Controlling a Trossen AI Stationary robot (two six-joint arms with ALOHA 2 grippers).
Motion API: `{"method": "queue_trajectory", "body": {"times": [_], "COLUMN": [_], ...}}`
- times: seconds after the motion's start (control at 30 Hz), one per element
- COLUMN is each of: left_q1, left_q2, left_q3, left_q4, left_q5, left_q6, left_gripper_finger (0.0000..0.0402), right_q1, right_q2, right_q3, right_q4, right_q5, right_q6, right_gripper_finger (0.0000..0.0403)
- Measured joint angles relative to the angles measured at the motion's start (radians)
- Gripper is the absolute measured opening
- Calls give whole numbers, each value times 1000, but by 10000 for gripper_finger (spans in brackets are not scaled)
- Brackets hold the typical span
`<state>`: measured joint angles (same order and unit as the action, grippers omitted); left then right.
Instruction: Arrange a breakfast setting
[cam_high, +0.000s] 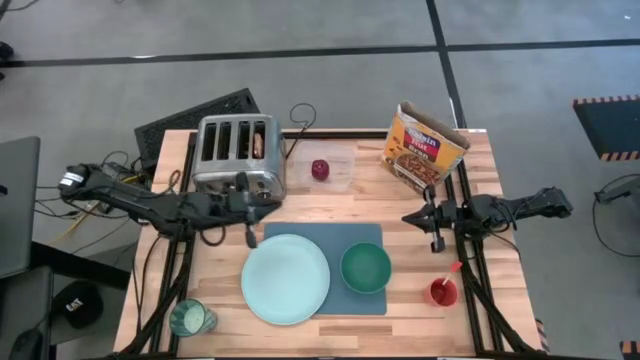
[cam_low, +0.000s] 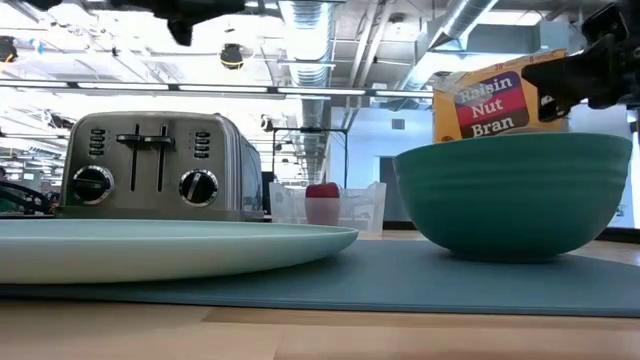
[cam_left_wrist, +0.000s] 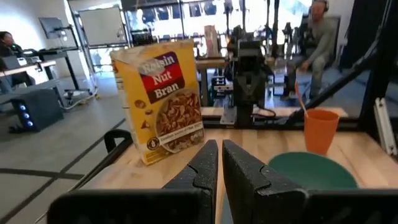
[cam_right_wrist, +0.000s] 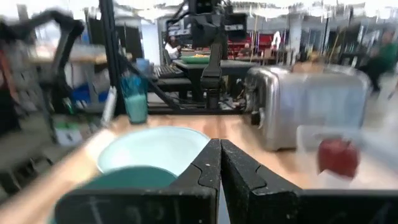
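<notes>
Left gripper (cam_high: 251, 236): fingers pressed together with nothing between them, hovering just in front of the toaster, at the far left corner of the mat
Right gripper (cam_high: 437, 243): fingers also closed and empty, held over bare table to the right of the mat, near the cereal box
Mat (cam_high: 372, 304): slate-blue, lying at the table's middle front, between the two grippers
Plate (cam_high: 285, 279): pale mint, on the left half of the mat and overhanging its left edge, just in front of the left gripper
Bowl (cam_high: 365, 267): green, upright on the right half of the mat, beside the plate and left of the right gripper
Fruit (cam_high: 319, 169): small and dark red, in a clear container (cam_high: 345, 172) behind the mat, right of the toaster, apart from both grippers
Toast (cam_high: 259, 143): a brown slice standing in the rightmost slot of the toaster (cam_high: 236, 155), behind the left gripper
Spoon (cam_high: 450, 272): red handle leaning out of the red cup (cam_high: 441, 292), in front of the right gripper
Cereal box (cam_high: 424, 146): at the far right of the table
Glass (cam_high: 189, 318): greenish, at the front left corner
</notes>
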<state>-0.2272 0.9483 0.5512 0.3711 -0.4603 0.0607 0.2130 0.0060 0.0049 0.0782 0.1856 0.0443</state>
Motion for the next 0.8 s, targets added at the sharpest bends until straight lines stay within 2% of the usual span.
{"method": "queue_trajectory", "body": {"times": [0.1,0.27,0.47,0.6,0.67,0.73,0.8], "left_q1": [0,0,14,12,6,-5,-28], "left_q2": [104,253,385,464,505,543,590], "left_q3": [72,174,320,416,451,459,459], "left_q4": [0,-26,-257,-534,-666,-760,-807], "left_q5": [2,8,-7,146,266,376,431], "left_q6": [27,43,-77,-229,-331,-408,-477], "left_gripper_finger": [11,12,55,106,128,143,149], "right_q1": [0,0,0,0,0,0,0], "right_q2": [0,0,0,0,0,0,0], "right_q3": [0,0,0,0,0,0,0], "right_q4": [1,1,4,-7,-16,-20,-22], "right_q5": [0,0,0,0,0,-1,-2], "right_q6": [113,121,121,123,124,123,111], "right_gripper_finger": [36,36,36,36,36,36,36]}}
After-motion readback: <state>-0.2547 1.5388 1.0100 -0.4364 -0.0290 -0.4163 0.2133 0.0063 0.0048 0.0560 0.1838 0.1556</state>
